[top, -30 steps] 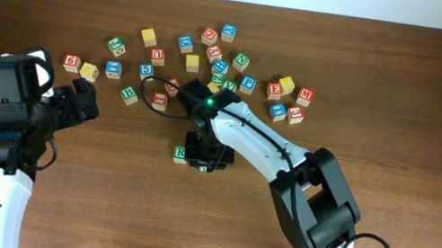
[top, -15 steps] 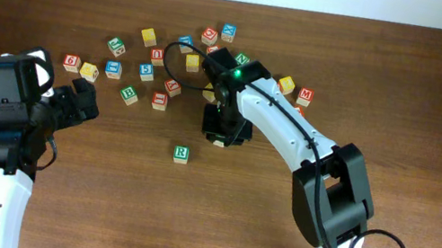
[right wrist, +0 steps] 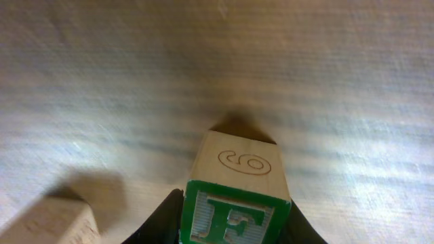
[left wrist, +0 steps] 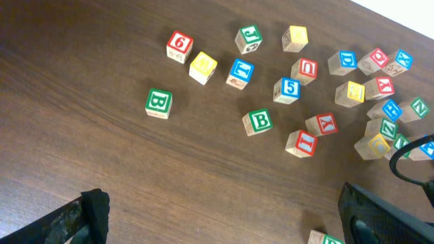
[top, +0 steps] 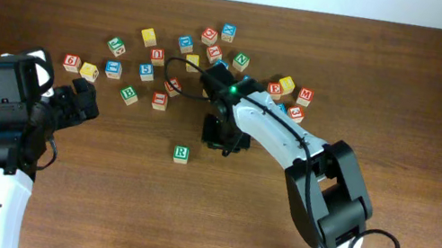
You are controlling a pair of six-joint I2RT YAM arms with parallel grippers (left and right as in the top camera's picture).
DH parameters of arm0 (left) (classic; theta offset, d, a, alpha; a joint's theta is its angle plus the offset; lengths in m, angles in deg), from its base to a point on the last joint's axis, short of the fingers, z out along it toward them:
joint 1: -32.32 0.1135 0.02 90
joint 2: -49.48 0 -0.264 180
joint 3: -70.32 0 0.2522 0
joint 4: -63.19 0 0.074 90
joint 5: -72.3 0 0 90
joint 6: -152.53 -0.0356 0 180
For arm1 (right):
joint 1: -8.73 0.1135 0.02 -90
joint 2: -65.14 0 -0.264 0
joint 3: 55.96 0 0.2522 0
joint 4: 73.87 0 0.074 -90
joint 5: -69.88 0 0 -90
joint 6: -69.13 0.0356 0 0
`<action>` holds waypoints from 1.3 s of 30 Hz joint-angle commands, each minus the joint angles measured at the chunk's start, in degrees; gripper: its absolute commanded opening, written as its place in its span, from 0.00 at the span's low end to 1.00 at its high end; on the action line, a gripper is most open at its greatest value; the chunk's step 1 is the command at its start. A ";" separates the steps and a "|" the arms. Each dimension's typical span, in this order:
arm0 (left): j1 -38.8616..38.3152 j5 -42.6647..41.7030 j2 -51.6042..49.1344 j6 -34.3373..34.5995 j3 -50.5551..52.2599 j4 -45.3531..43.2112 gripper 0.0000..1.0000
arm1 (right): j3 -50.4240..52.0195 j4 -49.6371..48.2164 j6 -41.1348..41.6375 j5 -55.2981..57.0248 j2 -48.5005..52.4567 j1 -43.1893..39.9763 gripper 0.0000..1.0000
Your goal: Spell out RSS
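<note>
Left wrist view: we are looking out past the left gripper (left wrist: 224,207); its two dark fingers (left wrist: 91,213) are standing wide apart at the bottom corners, with bare wood and part of the green R block between them.
Table: a dark brown wooden table (top: 114,215) is carrying everything.
R block: the green R block (top: 182,153) is lying alone with its letter up. It is well apart from the other blocks, on the near side of the right gripper and a little to its left.
Right gripper: the right gripper (right wrist: 232,222) is hanging between the R block and the scatter of blocks beyond.
Right jaws: they are clamping a block from both sides, with dark fingers (right wrist: 166,215) pressing on its flanks.
Held block: the F block (right wrist: 237,173) is showing a green F toward the wrist camera. The plain wooden face above the F is showing an outlined numeral, a 6 or a 9. We cannot tell whether the block is touching the table.
Neighbour: a pale block corner (right wrist: 41,220) is showing at the lower left of the right wrist view, too blurred to read.
Nearer scatter: the lone green B block (left wrist: 159,102), the second green B block (left wrist: 258,121) and the red I block (left wrist: 300,142) are sitting apart from one another.
Farther scatter: the red 6 block (left wrist: 179,46), the yellow block (left wrist: 203,66), the blue 5 block (left wrist: 288,89) and the red U block (left wrist: 307,68) are lying behind them.
Far cluster: the crowded cluster (top: 233,58) is sitting beyond the right gripper, and most of its letters are too small for us to read.
</note>
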 commanded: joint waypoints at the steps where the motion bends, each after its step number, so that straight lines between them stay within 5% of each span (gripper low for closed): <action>1: 0.07 -0.24 0.13 0.31 -0.42 -0.09 0.99 | -8.59 11.06 -0.94 -1.44 0.28 0.31 0.24; 7: 0.07 -0.24 0.13 0.33 -0.42 -0.09 0.99 | -11.76 31.74 -18.53 -22.97 0.31 -1.92 0.24; 11: 0.07 -0.24 0.13 0.33 -0.42 -0.09 0.99 | -9.81 32.02 -18.56 -26.16 0.31 -7.56 0.88; 14: 0.07 -0.24 0.13 0.31 -0.42 -0.09 0.99 | -9.81 33.48 -18.01 -17.09 0.31 -9.14 0.91; 18: 0.07 -0.24 0.13 0.33 -0.42 -0.09 0.99 | -9.81 37.00 -17.22 -2.51 0.31 -2.54 0.91; 20: 0.07 -0.24 0.13 0.33 -0.42 -0.09 0.99 | -9.27 36.79 -7.78 8.44 0.31 2.97 0.91; 29: 0.07 -0.24 0.11 0.31 -0.42 -0.09 0.99 | -1.46 25.73 -12.24 0.68 0.31 3.06 0.82; 31: 0.07 -0.24 0.13 0.33 -0.42 -0.09 0.99 | -1.44 23.37 -12.37 0.66 0.31 2.34 0.61; 34: 0.07 -0.24 0.13 0.33 -0.42 -0.09 0.99 | -1.44 23.23 -13.51 -2.69 0.31 0.31 0.43; 39: 0.07 -0.24 0.13 0.33 -0.42 -0.09 0.99 | 1.95 22.93 -13.42 -3.89 0.31 -0.02 0.44</action>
